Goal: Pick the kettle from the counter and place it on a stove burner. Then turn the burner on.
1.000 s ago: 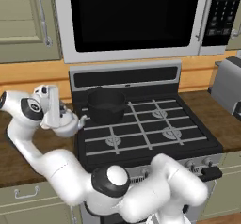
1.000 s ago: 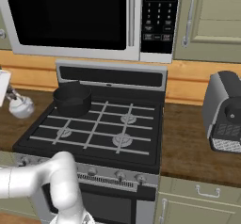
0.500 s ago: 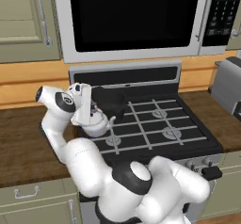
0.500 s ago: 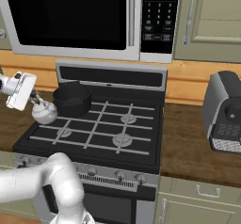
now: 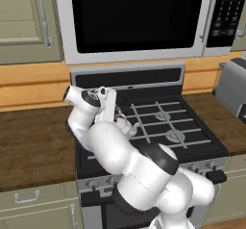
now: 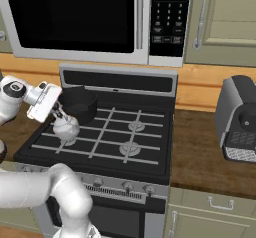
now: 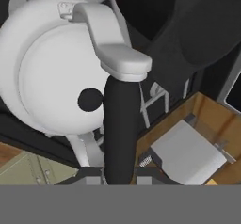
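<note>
The small white-silver kettle [image 6: 66, 127] hangs low over the front-left stove burner [image 6: 68, 142] of the black cooktop; I cannot tell whether it touches the grate. My gripper [image 6: 58, 113] is shut on the kettle's thin dark handle [image 7: 120, 124], coming in from the left. From the left base view the kettle [image 5: 124, 126] shows just past the gripper [image 5: 114, 113], with the arm hiding part of it. In the hand view the kettle's round body [image 7: 47, 77] and curved spout [image 7: 113, 44] sit right ahead of the gripper [image 7: 119, 172]. The dark wood counter [image 5: 33, 146] lies left of the stove.
A black pot [image 6: 80, 102] stands on the back-left burner, close behind the kettle. Free burners lie at the front right [image 6: 129, 147] and back right [image 6: 136, 126]. A grey-and-black coffee machine [image 6: 240, 119] stands on the right counter. Knobs [image 6: 127, 186] line the stove front.
The arm has swung right, carrying the kettle from above the left counter to over the stove's front-left burner. The gripper has stayed shut on the handle.
</note>
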